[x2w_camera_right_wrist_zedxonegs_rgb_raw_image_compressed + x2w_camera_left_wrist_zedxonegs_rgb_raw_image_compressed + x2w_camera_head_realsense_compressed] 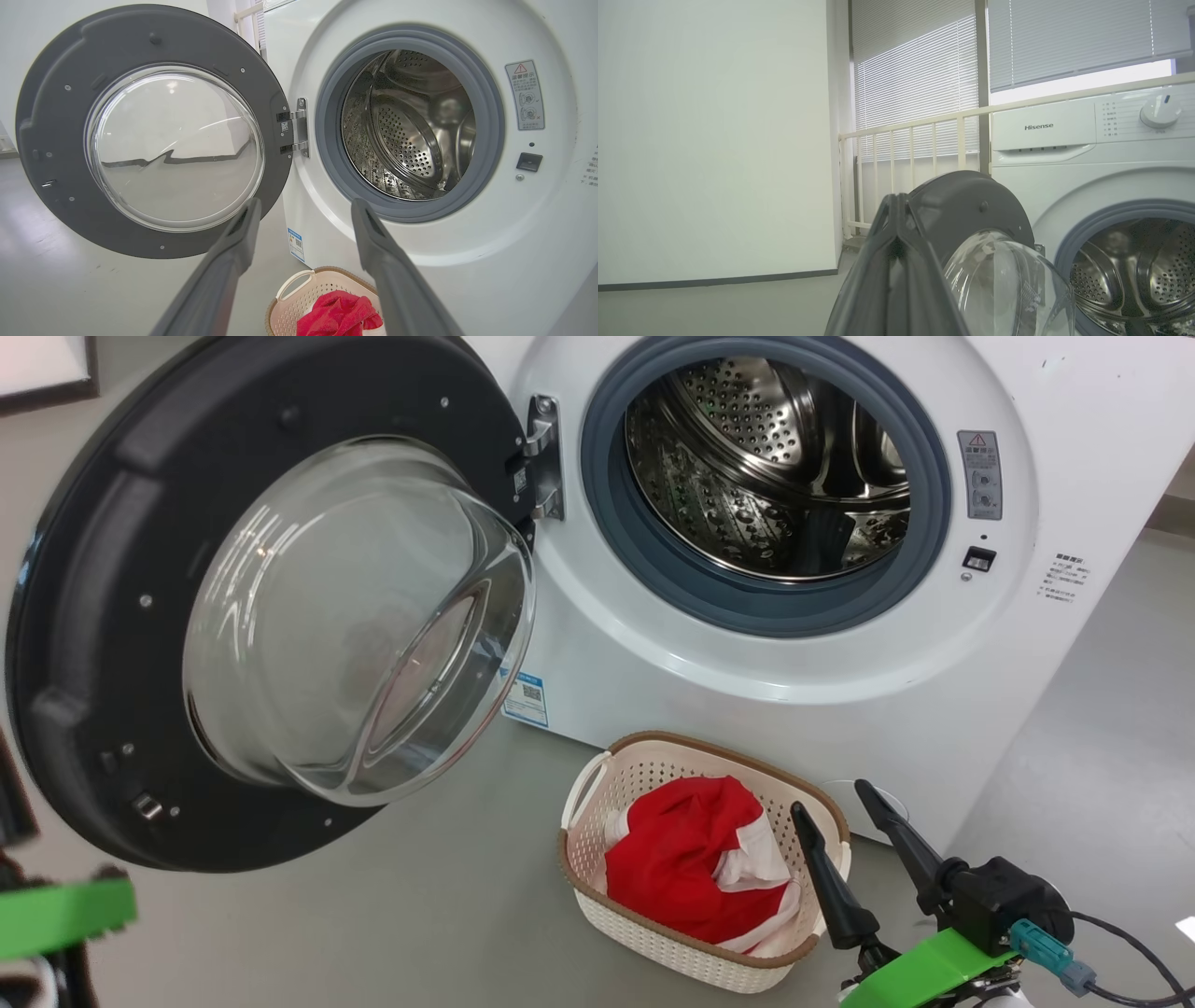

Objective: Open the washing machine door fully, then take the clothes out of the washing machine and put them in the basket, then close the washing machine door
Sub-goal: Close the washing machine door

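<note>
The washing machine door (84, 644) stands swung wide open to the left, its glass bowl (364, 616) bulging toward me. The washing machine (653, 672) shows a bare steel drum (766, 467) inside the grey ring. On the floor in front sits the basket (583, 821) with the red and white clothes (681, 859) lying in it. My right gripper (831, 800) hovers open just right of the basket, holding nothing. In the right wrist view the right gripper (304, 205) points at the door hinge. My left gripper (896, 200) is shut on nothing, left of the door (966, 200).
A white wall panel (714, 140) and a pale railing (915, 140) under window blinds stand left of the machine. Grey floor (373, 915) spreads under the open door. A blue label (526, 698) marks the machine's lower front. A cable (1130, 952) trails from my right wrist.
</note>
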